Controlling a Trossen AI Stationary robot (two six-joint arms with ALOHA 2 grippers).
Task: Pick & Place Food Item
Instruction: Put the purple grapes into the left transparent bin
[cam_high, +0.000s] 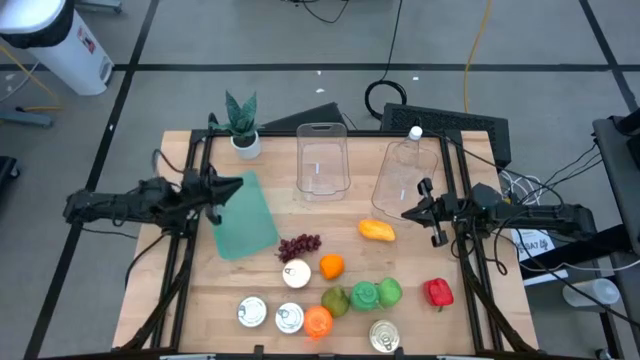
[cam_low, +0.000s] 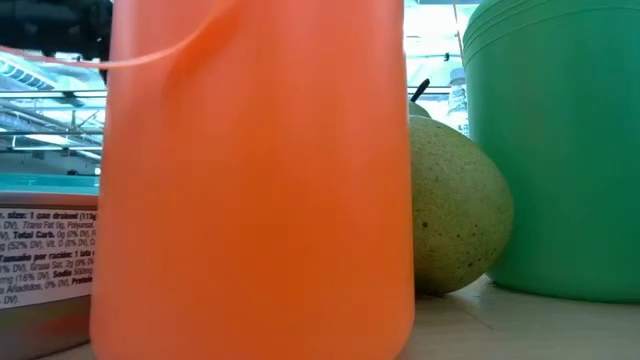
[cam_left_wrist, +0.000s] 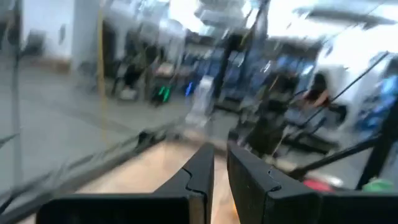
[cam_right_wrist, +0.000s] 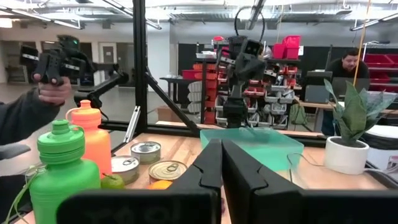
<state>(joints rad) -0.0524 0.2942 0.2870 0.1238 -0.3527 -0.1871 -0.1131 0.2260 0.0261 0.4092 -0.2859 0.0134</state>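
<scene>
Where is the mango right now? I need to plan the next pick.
In the high view the mango lies right of the table's centre, just below the clear bottle standing upright, left of the shut right gripper, with the orange lower left.

A potted plant (cam_high: 243, 125) stands at the desk's (cam_high: 230, 290) far left corner; beside it a teal bin (cam_high: 243, 214) lies tilted; two clear containers (cam_high: 321, 157) sit along the far edge; four tins (cam_high: 252, 311) sit toward the near edge; orange (cam_high: 317, 322) and green bottles (cam_high: 364, 294) lie among them; a white canister (cam_high: 62, 42) stands on the floor; a person (cam_right_wrist: 348, 65) sits beyond the desk.
</scene>
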